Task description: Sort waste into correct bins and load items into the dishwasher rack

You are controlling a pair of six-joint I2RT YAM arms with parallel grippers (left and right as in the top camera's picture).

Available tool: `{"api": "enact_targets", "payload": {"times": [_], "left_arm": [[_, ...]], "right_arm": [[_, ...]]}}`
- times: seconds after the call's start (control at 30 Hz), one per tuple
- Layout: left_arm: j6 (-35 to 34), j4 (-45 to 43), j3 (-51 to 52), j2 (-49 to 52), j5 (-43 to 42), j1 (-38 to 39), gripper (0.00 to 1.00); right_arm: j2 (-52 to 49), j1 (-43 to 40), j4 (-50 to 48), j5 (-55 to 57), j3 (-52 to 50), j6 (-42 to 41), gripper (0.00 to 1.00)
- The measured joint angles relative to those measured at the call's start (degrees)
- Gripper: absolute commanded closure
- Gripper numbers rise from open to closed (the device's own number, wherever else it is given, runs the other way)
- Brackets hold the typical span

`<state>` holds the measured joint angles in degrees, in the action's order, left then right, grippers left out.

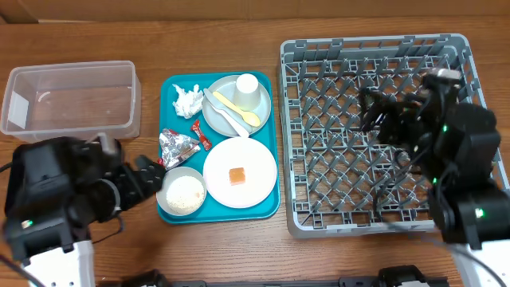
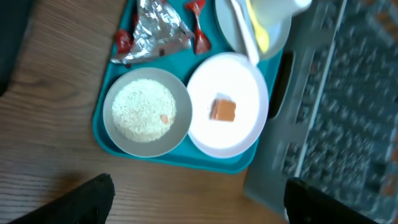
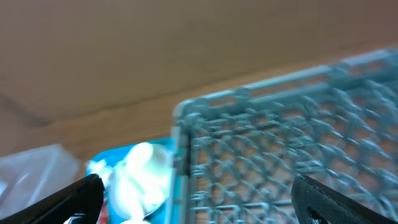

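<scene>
Nearest me, the left gripper (image 1: 156, 177) hangs open beside the tray's (image 1: 231, 214) near left corner, where the bowl of rice (image 1: 182, 192) sits. The orange cube (image 1: 237, 175) lies on the white plate (image 1: 256, 159) at the near right corner. Further off, the right gripper (image 3: 198, 182) hovers open above the rack (image 1: 366, 45).

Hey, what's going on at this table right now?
Two robot arms are at work, and nothing is sorted or loaded yet. The left gripper, open and empty, hovers by the teal tray near the small grey bowl of rice. The right gripper, also open and empty, hangs over the empty dishwasher rack.
</scene>
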<state>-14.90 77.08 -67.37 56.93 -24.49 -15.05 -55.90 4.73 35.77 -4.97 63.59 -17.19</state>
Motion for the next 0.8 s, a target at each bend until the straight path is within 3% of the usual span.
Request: {"api": "enact_targets", "payload": {"times": [0.27,0.5,0.8], "left_arm": [[-2.75,-1.36,2.32,2.49,9.44,15.85,0.14],[-6.45,-3.69,2.43,10.08,17.88,28.30,0.07],[-11.28,-5.77,2.51,22.14,23.37,38.53,0.07]], "right_arm": [[-3.19,-13.35,4.44,1.18,0.17,-2.29,0.00],[-3.28,-23.06,6.86,6.49,0.48,-2.54,0.00],[-4.55,-25.00,7.63,8.00,0.59,-2.54,0.00]]}}
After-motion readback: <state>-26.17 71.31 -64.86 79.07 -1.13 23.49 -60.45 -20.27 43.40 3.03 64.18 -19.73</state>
